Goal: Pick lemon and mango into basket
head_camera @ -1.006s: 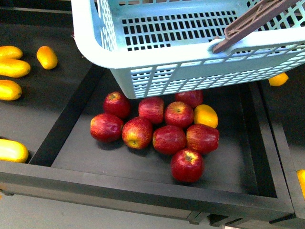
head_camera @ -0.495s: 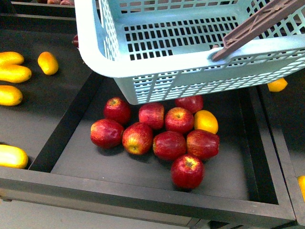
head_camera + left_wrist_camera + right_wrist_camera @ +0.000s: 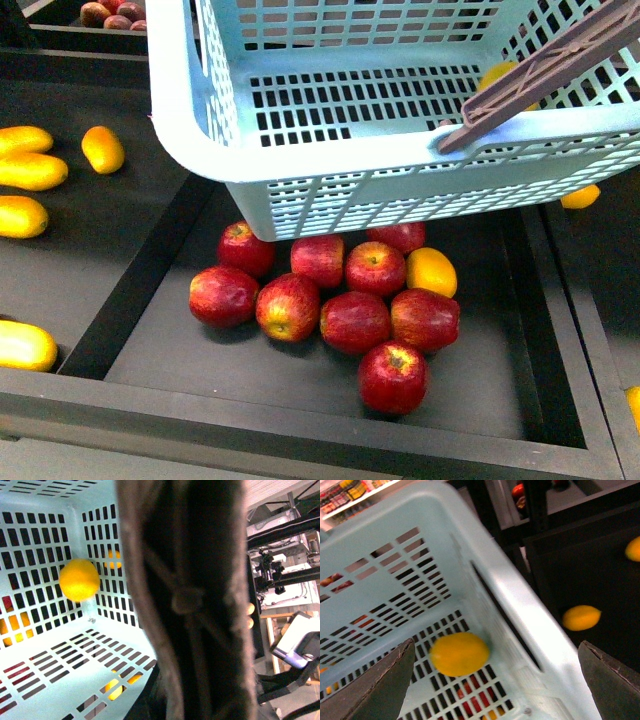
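From the front, the basket (image 3: 330,170) hangs over the black tray (image 3: 150,250) of red apples (image 3: 353,320), and its near rim sits lower in the picture than half a second ago, now hiding the tops of the back row. The apples keep the same cluster, with one orange-yellow fruit (image 3: 432,271) among them at the right. A yellow fruit that did not show before now appears inside the basket's far right corner, behind the brown handle (image 3: 545,62); by its orange tone and rounded ends it is probably the mango (image 3: 497,75), though little of it is visible. A lemon (image 3: 581,196) peeks out beneath the basket's right corner, outside it. Long yellow fruits (image 3: 30,170) lie on the dark shelf at the left, a little lower in the picture than before, and some small brown fruits (image 3: 110,13) have come into view at the top left. The left wrist view is filled by the blurred handle close to the lens, with the mango against the slotted wall inside the basket; I cannot tell whether the left hand is clenched. In the right wrist view the right hand (image 3: 496,642) is released, its fingers (image 3: 380,680) spread wide above the basket, with the mango dropping towards the slotted floor between them.
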